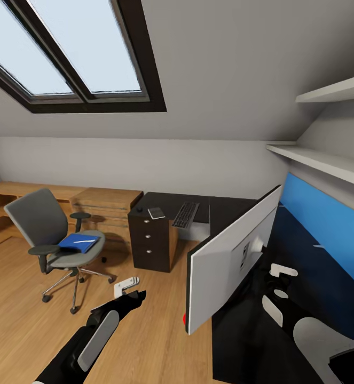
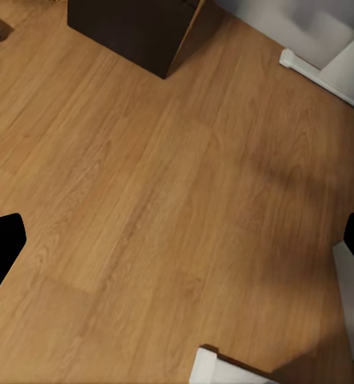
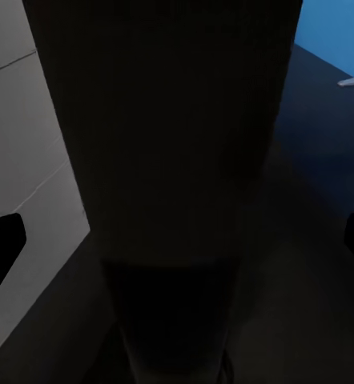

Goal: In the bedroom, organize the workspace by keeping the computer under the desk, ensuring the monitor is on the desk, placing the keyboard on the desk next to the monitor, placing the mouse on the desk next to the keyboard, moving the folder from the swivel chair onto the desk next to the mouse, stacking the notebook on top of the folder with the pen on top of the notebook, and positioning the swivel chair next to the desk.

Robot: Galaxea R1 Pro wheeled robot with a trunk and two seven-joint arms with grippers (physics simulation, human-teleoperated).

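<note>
You're in an attic bedroom set up as a home office: sloped grey ceiling with a dark-framed skylight [image 1: 75, 53], light wood floor [image 1: 16, 320], black-topped desk [image 1: 235, 205] at right, grey swivel chair [image 1: 54, 234] at left.

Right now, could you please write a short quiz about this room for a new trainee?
1. True or false: the folder lies on the swivel chair.
2. Where is the keyboard? A) floor B) desk C) shelf
3. Fill in: beside the keyboard lies a small grey-white ____.

Key: 1 true; 2 B; 3 notebook.
</note>
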